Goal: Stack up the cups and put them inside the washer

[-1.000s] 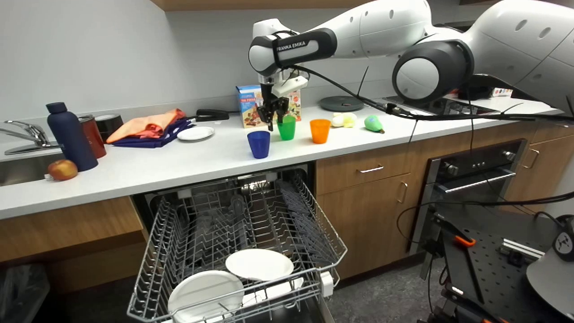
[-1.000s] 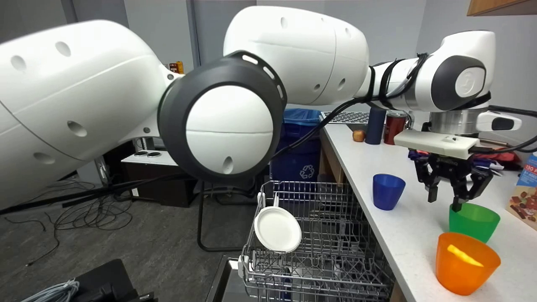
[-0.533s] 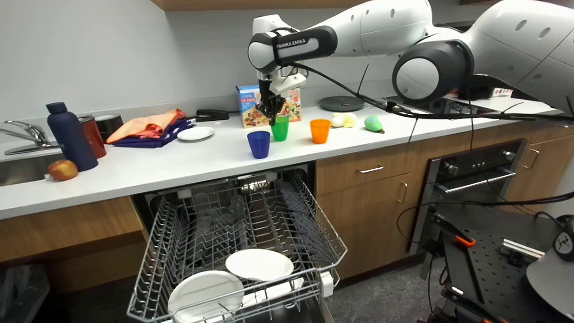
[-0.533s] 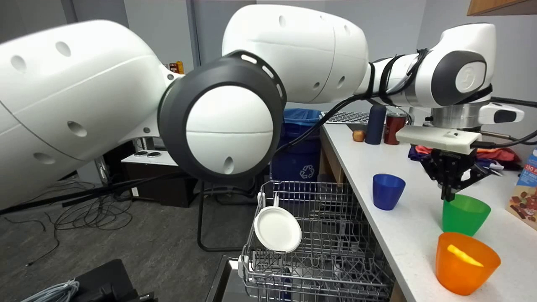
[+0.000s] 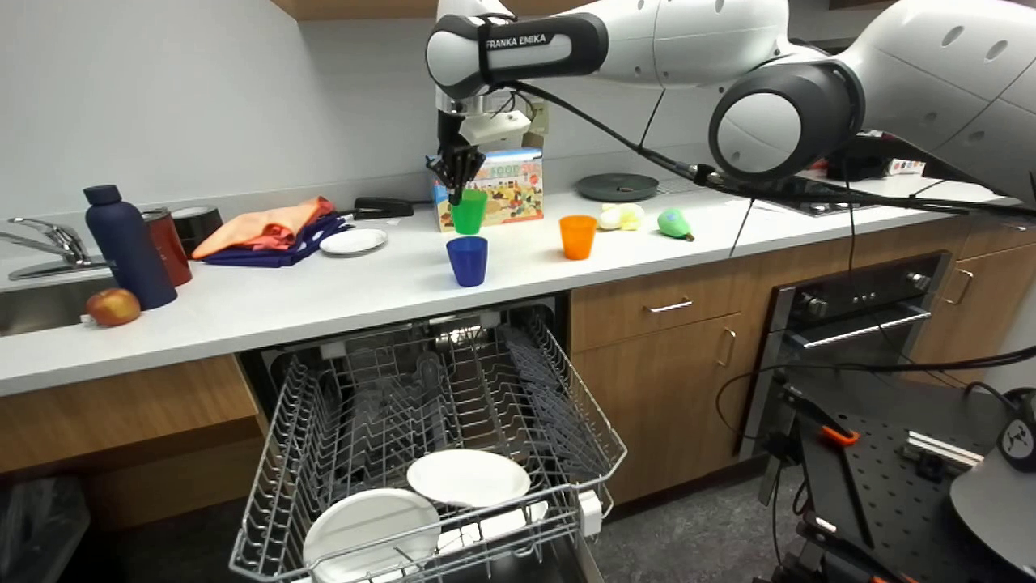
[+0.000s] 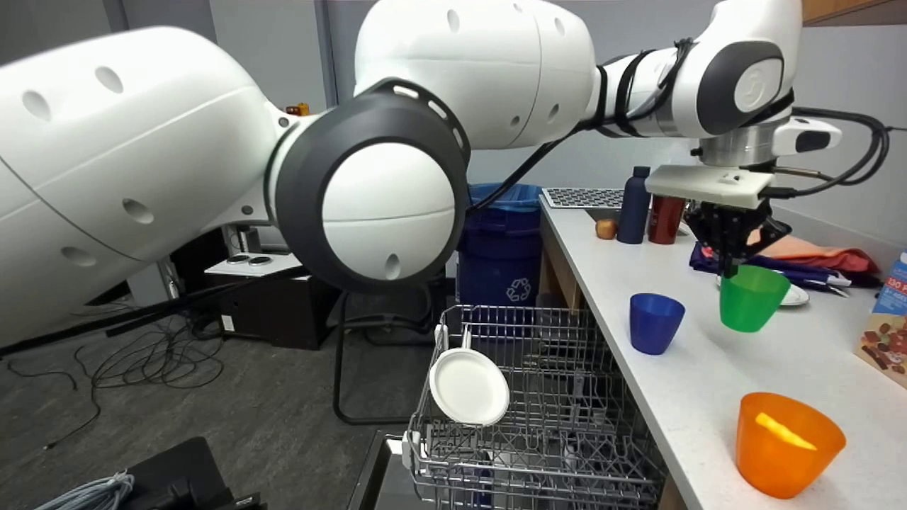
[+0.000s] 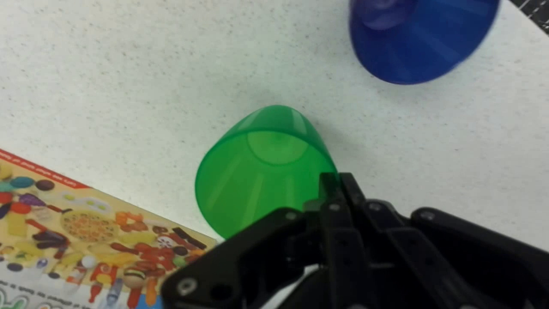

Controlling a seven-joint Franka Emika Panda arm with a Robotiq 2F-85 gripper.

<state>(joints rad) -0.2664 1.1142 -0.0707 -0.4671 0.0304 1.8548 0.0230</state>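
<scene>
- On the picture-covered box (image 5: 514, 194): "FOOD" and "130"; smaller print too blurred.
- Above the box, on the arm (image 5: 688, 44): "FRANKA EMIKA".
- Well apart from the box, on the blue bin (image 6: 499, 258): recycling sign (image 6: 519, 289).

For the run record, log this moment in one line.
hand: gripping green cup by rim, above counter | blue cup, orange cup: upright on counter | stacking: pending

Green cup (image 7: 261, 171), smooth glossy plastic

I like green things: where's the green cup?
In the wrist view, the green cup is central, its rim pinched by the gripper, below and left of the blue cup.
</scene>
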